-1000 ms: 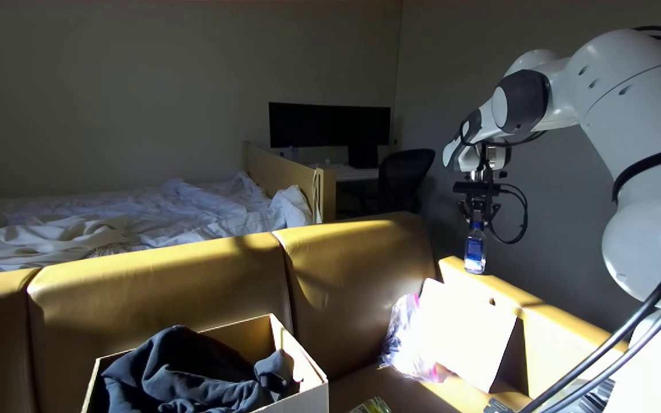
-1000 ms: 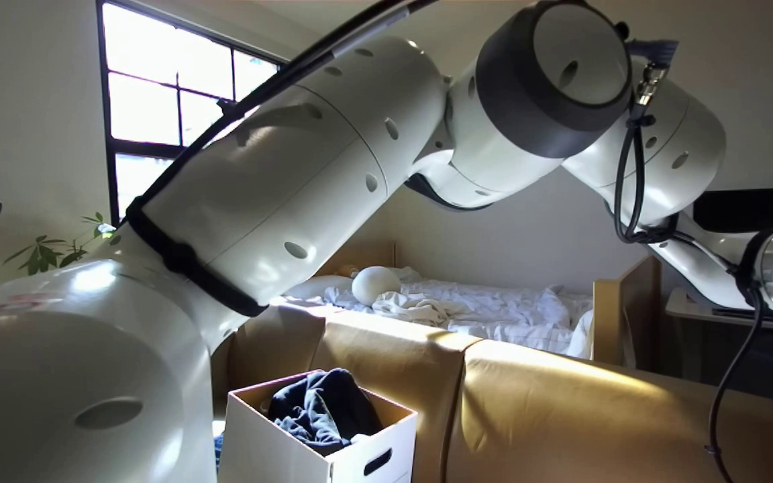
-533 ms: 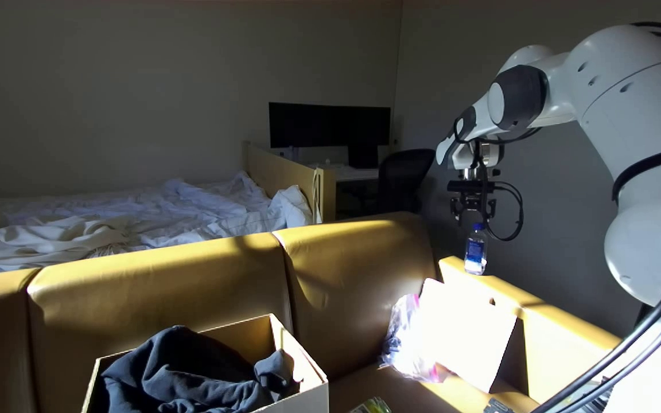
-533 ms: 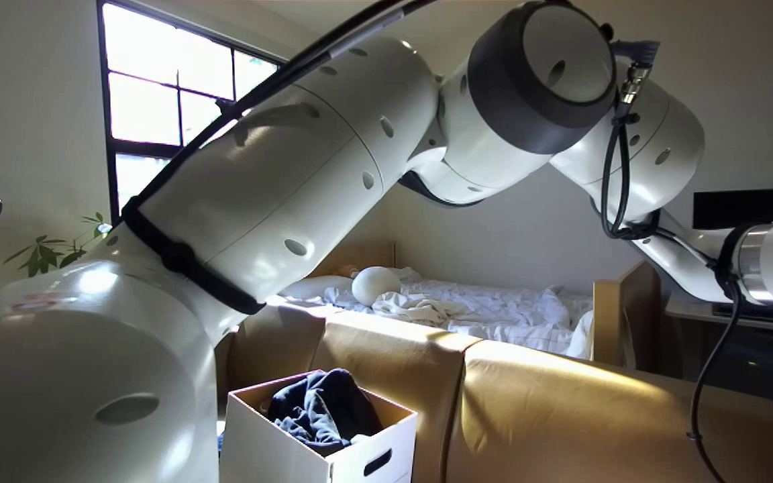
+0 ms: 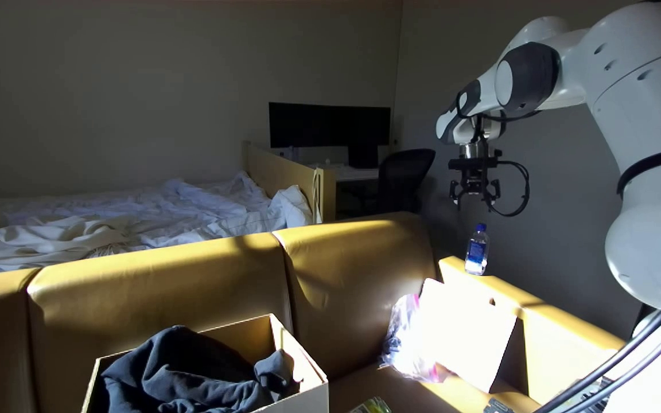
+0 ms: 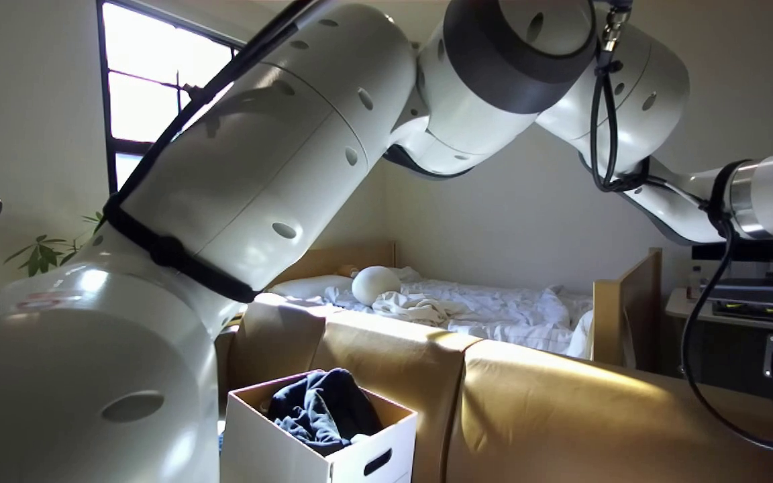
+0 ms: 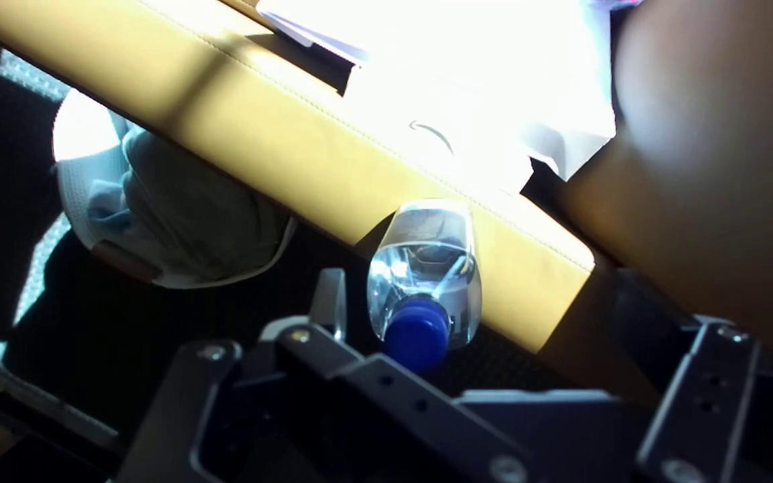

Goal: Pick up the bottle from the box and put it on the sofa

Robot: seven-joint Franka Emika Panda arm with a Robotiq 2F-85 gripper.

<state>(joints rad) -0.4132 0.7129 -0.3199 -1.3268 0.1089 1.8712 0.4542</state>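
Note:
The clear bottle (image 5: 477,250) with its blue cap stands on the end of the sofa's arm (image 5: 528,301), leaning slightly to the right in an exterior view. Just above it hovers my gripper (image 5: 475,201), jaws spread and apart from the cap. From the wrist view I look down on the bottle (image 7: 430,268), nearer the left finger (image 7: 329,302), and nothing is gripped. The mustard sofa (image 5: 359,269) fills the middle. On its seat sits the box (image 5: 310,373), holding dark cloth. In another exterior view the gripper shows partly at the right edge and the bottle is out of view.
A brightly lit white box (image 7: 480,87) and clear-pink packaging (image 5: 408,338) lie inside the sofa arm. Beyond the arm, a round white basket (image 7: 178,215) with cloth stands on the floor. Behind the sofa are a bed (image 5: 152,212) and a desk chair (image 5: 405,178).
My gripper has opened, let go of the bottle and risen above it. The bottle stays on the sofa arm, its cap shifted a little to the right.

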